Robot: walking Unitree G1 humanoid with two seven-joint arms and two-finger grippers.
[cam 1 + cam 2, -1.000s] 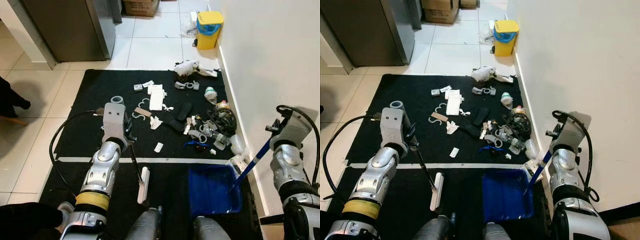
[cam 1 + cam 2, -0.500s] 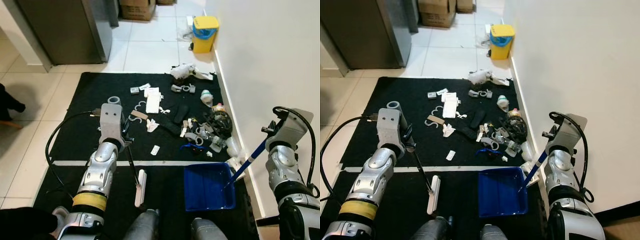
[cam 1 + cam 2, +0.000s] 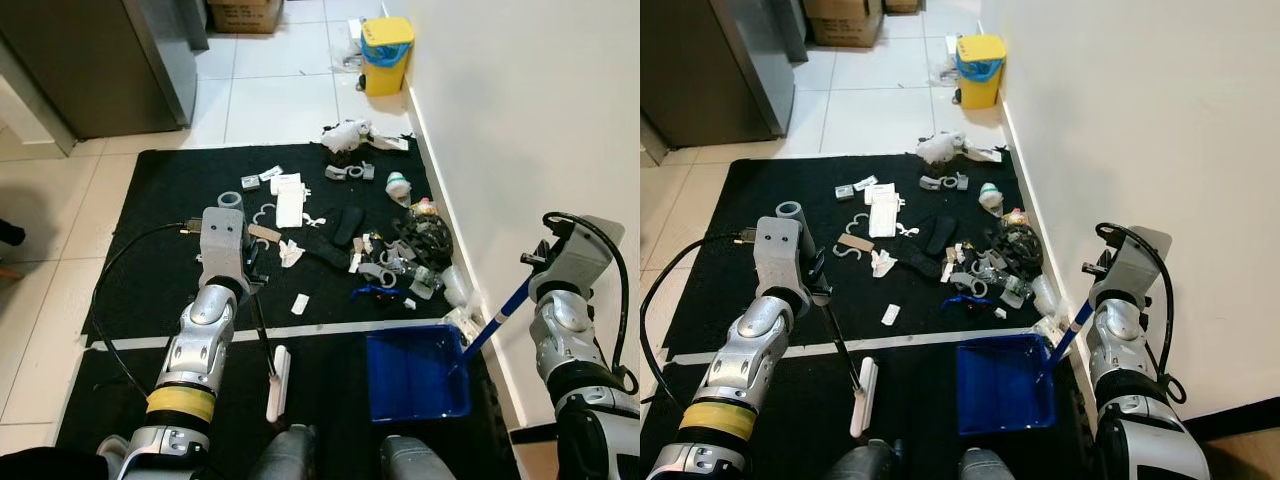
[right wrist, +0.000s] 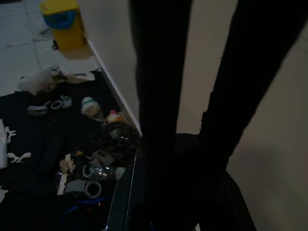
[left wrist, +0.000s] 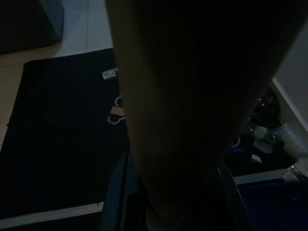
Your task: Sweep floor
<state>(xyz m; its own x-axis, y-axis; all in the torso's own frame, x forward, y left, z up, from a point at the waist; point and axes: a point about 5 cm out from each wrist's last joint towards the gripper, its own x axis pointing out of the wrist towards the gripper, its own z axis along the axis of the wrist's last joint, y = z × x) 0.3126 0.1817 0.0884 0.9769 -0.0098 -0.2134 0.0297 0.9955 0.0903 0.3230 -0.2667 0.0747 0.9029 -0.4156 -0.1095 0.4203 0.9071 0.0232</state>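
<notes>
Litter (image 3: 400,250) lies heaped on the black mat (image 3: 160,200) close to the right wall: grey rings, wrappers, dark rubbish and a blue strip. White scraps (image 3: 287,198) and one small paper bit (image 3: 300,303) lie further left. My left gripper (image 3: 250,285) is shut on the thin black handle of a brush whose white head (image 3: 277,383) rests on the mat. My right gripper (image 3: 533,272) is shut on the blue handle of the blue dustpan (image 3: 415,375), which sits on the mat just below the litter heap.
A white tape line (image 3: 320,326) crosses the mat between the litter and the dustpan. The white wall (image 3: 520,120) runs along the right. A yellow bin (image 3: 385,42) stands at the far end of the wall, with a grey cabinet (image 3: 100,50) and a cardboard box (image 3: 245,14) further left.
The whole picture has shifted, so the camera has moved; the litter now sits further left in view. Both arms keep the same hold on brush and dustpan.
</notes>
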